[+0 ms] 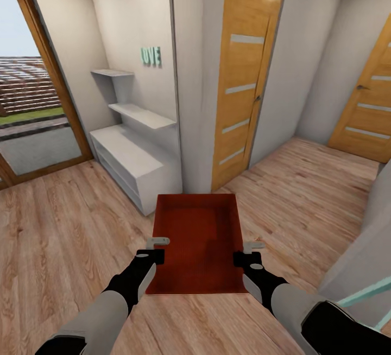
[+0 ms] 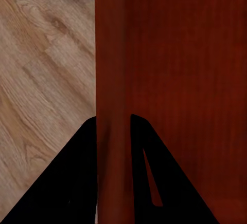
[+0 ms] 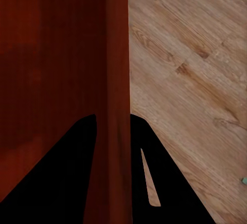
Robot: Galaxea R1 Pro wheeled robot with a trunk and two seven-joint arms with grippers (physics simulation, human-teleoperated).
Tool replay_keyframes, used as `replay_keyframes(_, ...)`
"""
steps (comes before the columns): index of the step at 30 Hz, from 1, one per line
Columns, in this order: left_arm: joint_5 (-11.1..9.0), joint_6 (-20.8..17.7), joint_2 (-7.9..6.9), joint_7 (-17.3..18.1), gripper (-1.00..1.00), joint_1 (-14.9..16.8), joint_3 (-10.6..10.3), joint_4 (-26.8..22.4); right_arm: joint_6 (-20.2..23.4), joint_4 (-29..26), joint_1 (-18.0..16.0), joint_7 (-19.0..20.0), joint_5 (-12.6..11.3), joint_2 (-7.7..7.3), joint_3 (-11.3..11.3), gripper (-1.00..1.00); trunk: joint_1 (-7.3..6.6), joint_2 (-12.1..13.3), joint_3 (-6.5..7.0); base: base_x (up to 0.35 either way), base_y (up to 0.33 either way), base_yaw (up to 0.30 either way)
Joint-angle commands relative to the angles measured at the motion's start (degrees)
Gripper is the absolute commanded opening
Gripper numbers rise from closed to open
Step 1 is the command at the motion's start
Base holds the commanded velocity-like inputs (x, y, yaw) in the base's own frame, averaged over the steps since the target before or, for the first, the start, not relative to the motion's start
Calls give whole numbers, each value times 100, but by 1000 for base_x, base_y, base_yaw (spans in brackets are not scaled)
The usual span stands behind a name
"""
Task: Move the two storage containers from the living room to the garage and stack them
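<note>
Orange-red container (image 1: 198,235) clamped between left gripper (image 1: 156,249), right gripper (image 1: 245,253); white shelf unit (image 1: 138,162) ahead.

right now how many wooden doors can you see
2: one wooden door straight ahead past the storage container, another door at the far right, partly cut off. Others may be hidden.

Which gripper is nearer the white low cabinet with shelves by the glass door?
Left. The left gripper clamps the orange-red topless box's left wall, on the white low cabinet's side; the right gripper clamps the opposite wall, farther away.
</note>
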State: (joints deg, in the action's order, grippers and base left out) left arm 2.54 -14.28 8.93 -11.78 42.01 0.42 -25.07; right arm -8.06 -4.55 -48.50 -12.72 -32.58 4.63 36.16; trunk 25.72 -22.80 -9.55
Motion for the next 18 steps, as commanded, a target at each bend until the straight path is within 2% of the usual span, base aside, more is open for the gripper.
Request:
replay_keyframes(1, -78, -101, -6, -44, -100, 0, -69, 284, -20, -17, -10, -32, 50, -13, -100, -100, 7, -12, -10, 322, 0, 0)
replay_keyframes(11, -70, -101, -6, -44, -100, 0, -69, 279, -20, -18, -10, -29, 50, -14, -100, -100, 7, -12, -10, 315, 0, -8)
replay_keyframes(18, -69, -101, -6, -44, -100, 0, -69, 273, -20, -13, -10, -36, 50, -7, -100, -100, 7, -12, -10, 105, 0, -226)
